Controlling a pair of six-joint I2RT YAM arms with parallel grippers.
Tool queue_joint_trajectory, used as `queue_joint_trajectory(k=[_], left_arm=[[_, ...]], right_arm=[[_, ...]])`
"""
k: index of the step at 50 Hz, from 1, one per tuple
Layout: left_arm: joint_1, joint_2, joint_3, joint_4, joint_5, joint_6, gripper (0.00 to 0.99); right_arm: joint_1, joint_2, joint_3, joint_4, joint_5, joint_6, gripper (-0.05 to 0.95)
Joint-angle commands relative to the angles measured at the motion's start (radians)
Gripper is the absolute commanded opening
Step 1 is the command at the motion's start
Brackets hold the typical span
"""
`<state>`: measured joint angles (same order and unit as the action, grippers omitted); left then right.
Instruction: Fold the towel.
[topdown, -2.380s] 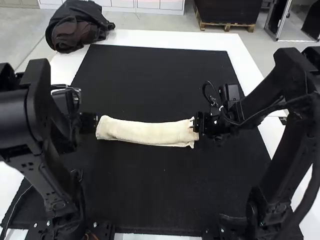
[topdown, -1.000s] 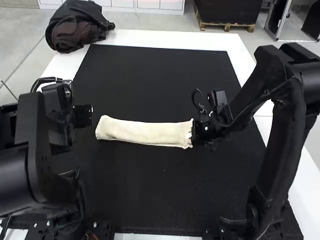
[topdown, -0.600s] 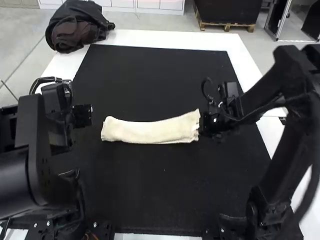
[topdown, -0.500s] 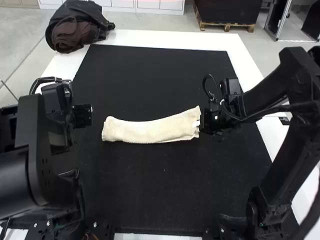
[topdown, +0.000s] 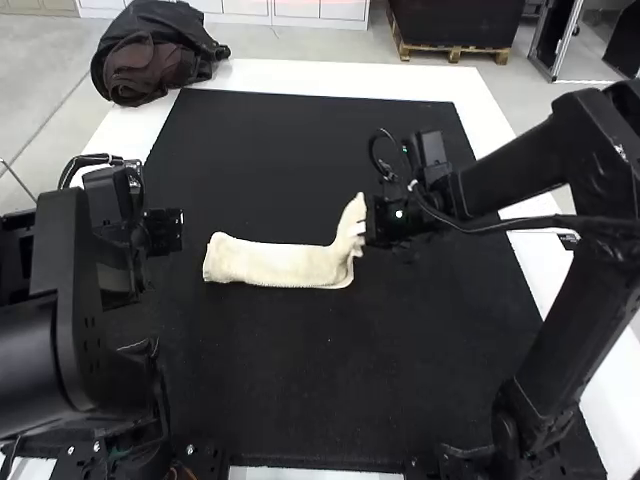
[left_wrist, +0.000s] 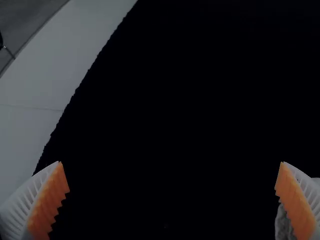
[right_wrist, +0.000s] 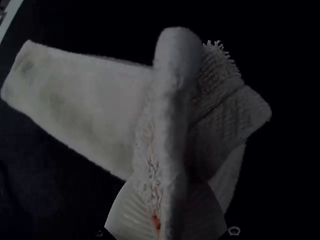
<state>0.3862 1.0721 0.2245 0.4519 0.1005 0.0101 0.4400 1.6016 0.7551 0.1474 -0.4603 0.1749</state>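
Worktop (topdown: 300, 76) bears mat (topdown: 300, 150), dark bundle (topdown: 155, 55) at far-left corner; left tool (topdown: 170, 230) released, right tool (topdown: 360, 230) clenched on towel (topdown: 275, 263) end.

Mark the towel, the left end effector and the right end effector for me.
Towel (topdown: 265, 262), high view: flat stretch, away from the raised end.
Left end effector (left_wrist: 171, 165), left wrist view: midway between its open fingertips.
Right end effector (right_wrist: 169, 192), right wrist view: midway between its fingertips, closed on the towel.

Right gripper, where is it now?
High view: just right of centre above the black mat, the right gripper has its fingers closed on the raised right end of the towel.
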Motion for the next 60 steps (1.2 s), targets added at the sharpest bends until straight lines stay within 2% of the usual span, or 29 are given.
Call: queue_joint_trajectory(k=[1, 32, 60], left_arm=[[0.002, -0.020, -0.005, 0.005, -0.012, -0.007, 0.967], [0.008, -0.020, -0.048, 0.030, -0.010, 0.002, 0.967], [0.008, -0.020, -0.065, 0.059, -0.010, 0.007, 0.967]], right_arm=[[0.055, 0.037, 0.061, 0.004, 0.002, 0.035, -0.03], [0.313, 0.294, 0.345, 0.004, 0.048, 0.061, -0.03], [0.416, 0.505, 0.595, -0.017, 0.049, 0.080, -0.03]])
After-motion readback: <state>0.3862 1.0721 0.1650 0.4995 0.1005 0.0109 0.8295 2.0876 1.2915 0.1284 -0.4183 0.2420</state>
